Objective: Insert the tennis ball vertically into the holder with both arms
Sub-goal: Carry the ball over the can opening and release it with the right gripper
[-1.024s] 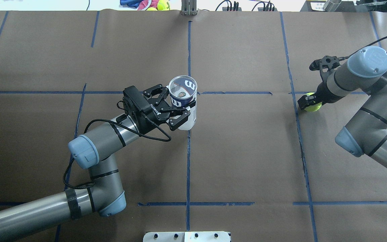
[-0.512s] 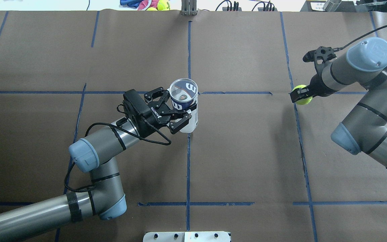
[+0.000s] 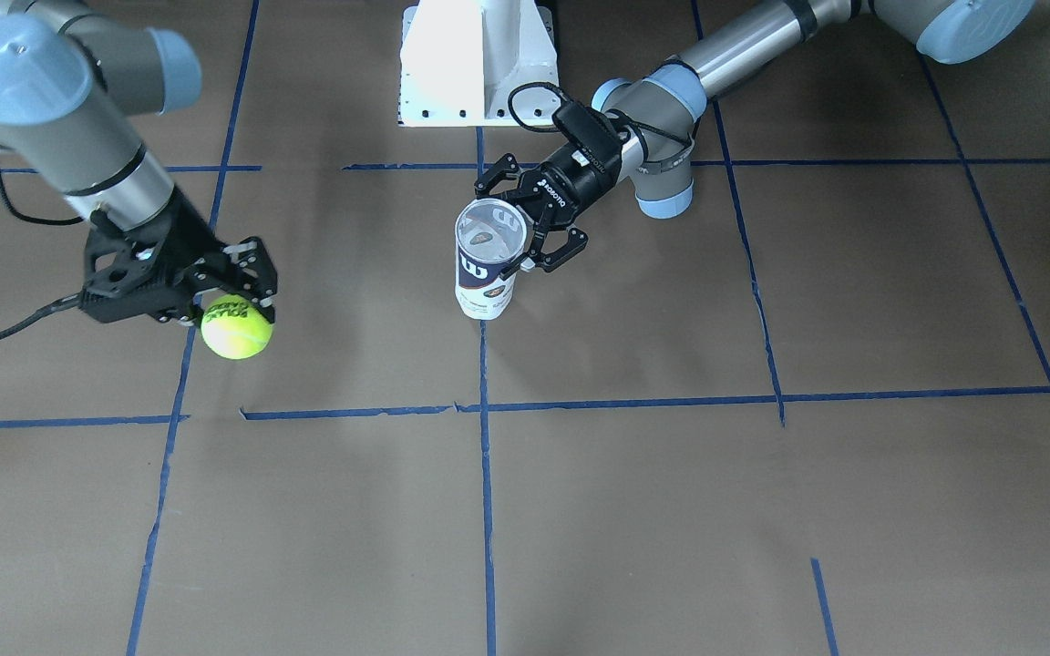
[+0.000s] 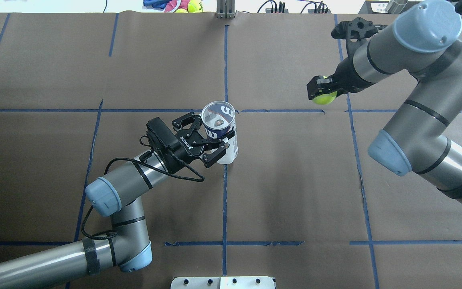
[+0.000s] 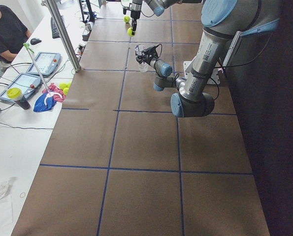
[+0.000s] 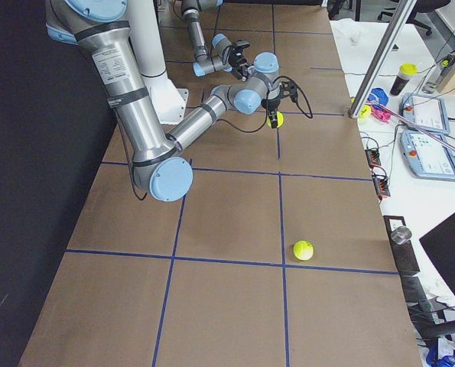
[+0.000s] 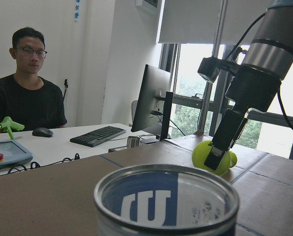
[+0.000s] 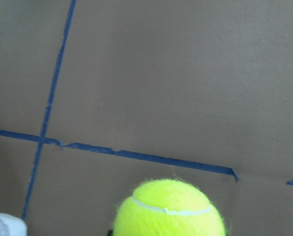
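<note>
Our left gripper (image 4: 214, 134) clamps the holder (image 4: 233, 138) upright, mouth upward, steadying it for a vertical drop; our right gripper (image 3: 231, 314) pinches the tennis ball (image 3: 236, 333) aloft, well apart from it

Brown table (image 4: 295, 180), blue tape grid (image 4: 224, 192); loose yellow ball (image 6: 303, 250) lying on it.

Grey-silver arms (image 4: 131, 176), light-blue joint caps (image 4: 102, 198)
</note>
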{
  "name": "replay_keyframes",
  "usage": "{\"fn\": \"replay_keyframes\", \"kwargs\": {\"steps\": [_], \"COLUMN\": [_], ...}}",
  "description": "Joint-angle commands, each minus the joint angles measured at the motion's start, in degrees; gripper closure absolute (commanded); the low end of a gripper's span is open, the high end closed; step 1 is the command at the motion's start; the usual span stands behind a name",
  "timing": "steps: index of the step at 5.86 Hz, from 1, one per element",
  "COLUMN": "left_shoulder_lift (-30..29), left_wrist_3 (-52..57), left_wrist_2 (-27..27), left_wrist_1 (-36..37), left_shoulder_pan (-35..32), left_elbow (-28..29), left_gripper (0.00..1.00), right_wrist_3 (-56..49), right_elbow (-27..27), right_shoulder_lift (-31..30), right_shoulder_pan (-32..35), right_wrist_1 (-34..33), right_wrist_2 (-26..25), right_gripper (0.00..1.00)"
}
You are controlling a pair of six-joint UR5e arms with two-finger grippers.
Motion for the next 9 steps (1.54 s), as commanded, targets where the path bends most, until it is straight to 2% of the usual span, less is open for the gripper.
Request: {"fn": "replay_keyframes", "kwargs": {"steps": [1,3,4,6,8,9], "left_shoulder_lift": [0.04,-0.14,-0.57,-0.49,-0.49,-0.49], "left_wrist_3": [0.52,0.88,2.79,2.81,2.81,2.81], "left_wrist_2": [0.32,0.32,0.32,0.32,0.41,0.32], "left_wrist_1": [-0.07,0.11,0.11,0.11,0.02,-0.07], "left_shoulder_pan": [0.35,0.87,1.31,1.4,1.67,1.76], "left_elbow": [0.47,1.26,1.26,1.17,1.09,1.08], "left_gripper": [0.24,0.23,0.23,0.23,0.23,0.23], "right_wrist_3": [10.28,19.8,22.28,22.3,22.39,22.39], "right_elbow": [4.51,4.69,5.22,5.14,4.09,2.17], "right_shoulder_lift": [6.77,12.14,13.12,16.37,17.34,18.48], "right_shoulder_pan": [-3.13,-7.18,-10.07,-14.03,-16.59,-16.6], "right_wrist_1": [-7.18,-7.45,-7.97,-12.61,-12.72,-12.72], "right_wrist_2": [0.04,-1.62,-4.5,-8.81,-12.52,-12.61], "right_gripper": [0.96,0.96,0.95,0.94,0.92,0.8]}}
